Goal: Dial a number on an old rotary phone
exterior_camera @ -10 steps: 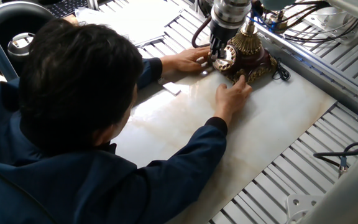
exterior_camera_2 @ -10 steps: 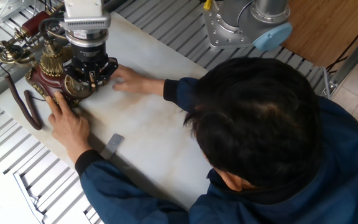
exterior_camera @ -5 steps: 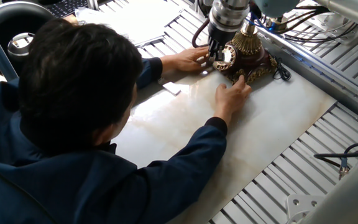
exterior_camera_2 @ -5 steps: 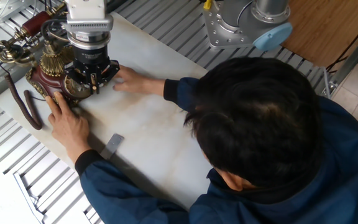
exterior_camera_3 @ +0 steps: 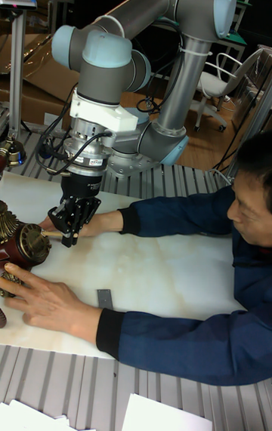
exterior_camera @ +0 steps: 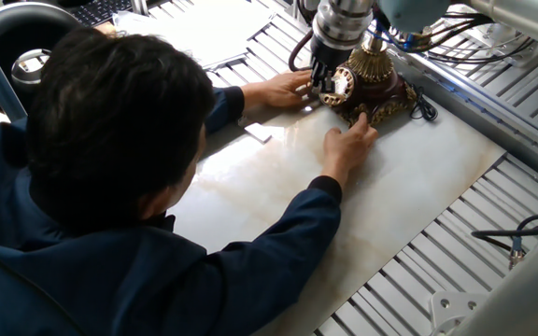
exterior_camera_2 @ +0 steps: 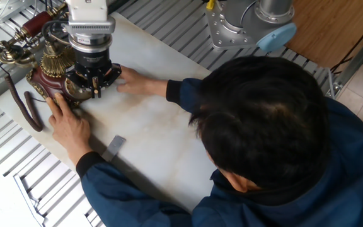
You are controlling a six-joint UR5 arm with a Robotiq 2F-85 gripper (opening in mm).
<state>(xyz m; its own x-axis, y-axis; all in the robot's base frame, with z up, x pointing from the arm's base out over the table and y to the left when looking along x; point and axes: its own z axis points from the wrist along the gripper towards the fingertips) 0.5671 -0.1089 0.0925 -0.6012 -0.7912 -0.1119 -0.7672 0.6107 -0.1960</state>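
Observation:
The old rotary phone (exterior_camera: 377, 86) stands at the far end of the white board, dark brown with brass trim, and its round brass dial (exterior_camera: 341, 86) faces the person. My gripper (exterior_camera: 322, 82) points down at the dial's edge with its fingers drawn together and a thin stick in its tips against the dial. In the other fixed view the gripper (exterior_camera_2: 94, 82) covers most of the dial, beside the phone (exterior_camera_2: 48, 77). The tall fixed view shows the gripper (exterior_camera_3: 67, 235) just right of the phone (exterior_camera_3: 17, 248). The person's hands (exterior_camera: 350, 140) hold the phone's base on both sides.
The person's head and shoulders (exterior_camera: 110, 140) fill the near side. A small grey block (exterior_camera_2: 114, 146) lies on the white board (exterior_camera: 418, 177). The brass handset (exterior_camera_2: 30, 28) rests on top of the phone and a dark cord (exterior_camera_2: 30, 110) lies beside it. A black round device (exterior_camera: 21, 42) stands far left. Slatted metal surrounds the board.
My gripper has shifted slightly along the dial's edge and its wrist has turned a little. The person's hands and the phone stay where they were.

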